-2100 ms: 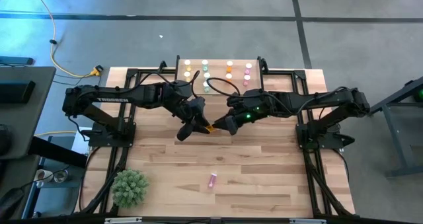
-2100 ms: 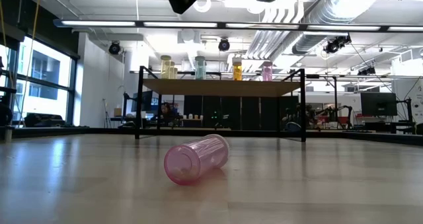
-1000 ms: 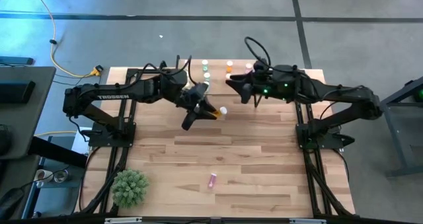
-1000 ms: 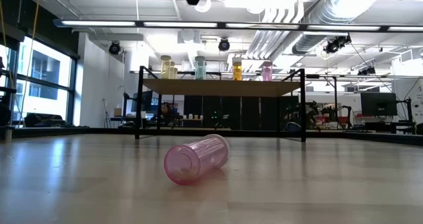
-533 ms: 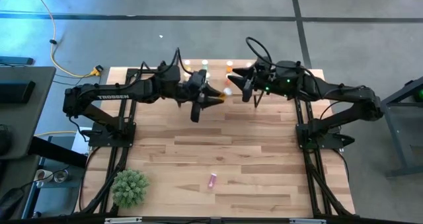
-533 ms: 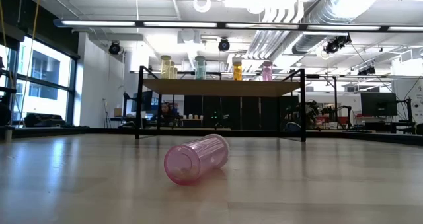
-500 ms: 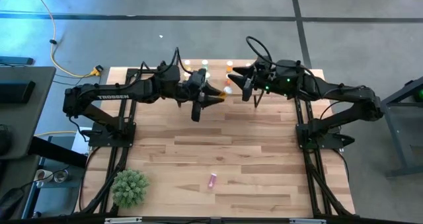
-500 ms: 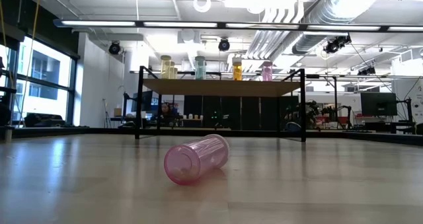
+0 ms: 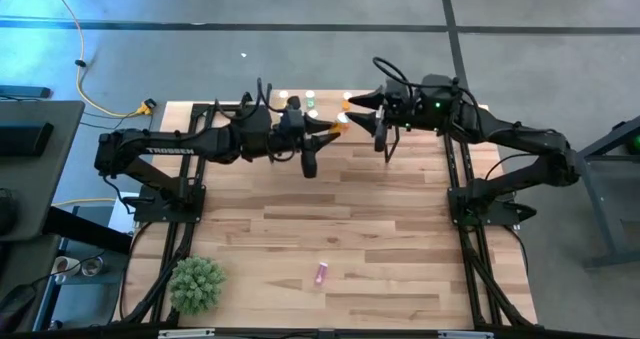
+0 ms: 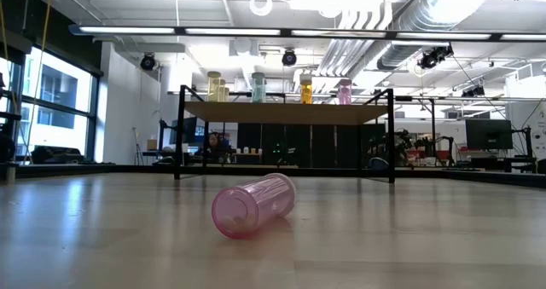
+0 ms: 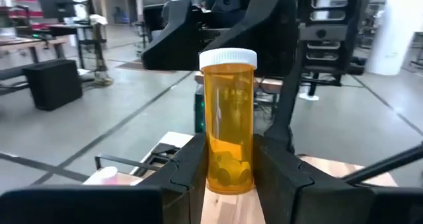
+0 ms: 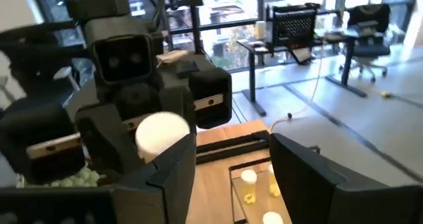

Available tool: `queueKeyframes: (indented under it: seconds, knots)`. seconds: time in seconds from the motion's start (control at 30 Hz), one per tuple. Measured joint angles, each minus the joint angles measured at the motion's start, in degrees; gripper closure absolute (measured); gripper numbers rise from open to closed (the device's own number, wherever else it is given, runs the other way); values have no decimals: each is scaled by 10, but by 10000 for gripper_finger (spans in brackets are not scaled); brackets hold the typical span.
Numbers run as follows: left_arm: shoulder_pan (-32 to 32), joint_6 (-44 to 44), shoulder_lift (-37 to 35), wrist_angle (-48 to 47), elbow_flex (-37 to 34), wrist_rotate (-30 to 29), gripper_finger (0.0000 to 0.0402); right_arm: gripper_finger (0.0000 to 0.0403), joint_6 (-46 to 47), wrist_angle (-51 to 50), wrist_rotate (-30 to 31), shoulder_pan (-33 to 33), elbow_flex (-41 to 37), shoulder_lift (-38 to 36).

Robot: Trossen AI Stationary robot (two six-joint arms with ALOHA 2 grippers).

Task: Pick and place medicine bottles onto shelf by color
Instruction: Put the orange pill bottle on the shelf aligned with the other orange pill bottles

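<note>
Two tools are meeting above the shelf (image 9: 330,102): the left tool (image 11: 228,178) is clenching an upright orange bottle (image 11: 229,118), likely bound for the orange group, while the right tool (image 9: 352,101) is hovering released, and a pink bottle (image 10: 252,205) is lying on the worktop (image 9: 380,239).

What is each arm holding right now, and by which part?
The left tool grips an orange medicine bottle upright by its lower body, white cap clear above. The right tool is open and holds nothing.
</note>
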Motion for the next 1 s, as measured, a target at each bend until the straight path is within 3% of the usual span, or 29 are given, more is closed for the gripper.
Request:
queueKeyframes:
  seconds: [0.3,0.77,1.0]
  knots:
    - [-19,0,0,17,0,-110,305,217,-66,6,-35,-4,43,-9]
    - [-19,62,0,30,0,-95,305,217,-5,15,-31,5,59,2]
    - [-19,95,0,25,0,-90,305,217,-7,12,-58,5,59,20]
